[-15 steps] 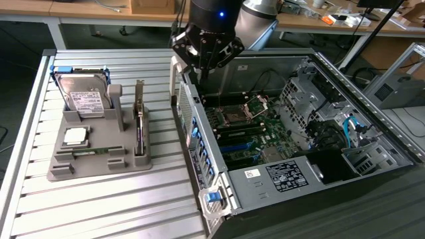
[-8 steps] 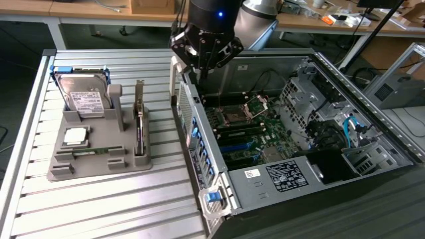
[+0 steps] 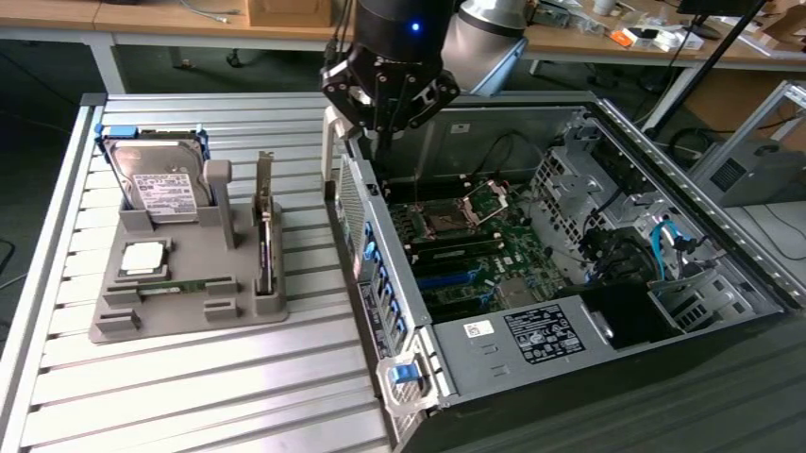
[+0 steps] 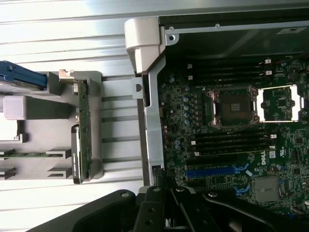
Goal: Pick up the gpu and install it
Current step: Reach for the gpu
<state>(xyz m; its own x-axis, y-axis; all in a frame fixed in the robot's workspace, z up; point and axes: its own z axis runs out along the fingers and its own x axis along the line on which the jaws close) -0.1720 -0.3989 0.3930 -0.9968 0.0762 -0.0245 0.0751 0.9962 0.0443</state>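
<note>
1 slatted metal table (image 3: 189, 396), gpu (image 3: 264, 231) racked, desks (image 3: 164, 24) behind

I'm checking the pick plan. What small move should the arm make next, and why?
Probably shift toward the exterior view's left: the shut gripper hangs over the case wall, while the gpu stands untouched in its grey holder.

ribbed metal table (image 3: 189, 396), cluttered wooden desks (image 3: 51, 14) behind
</note>
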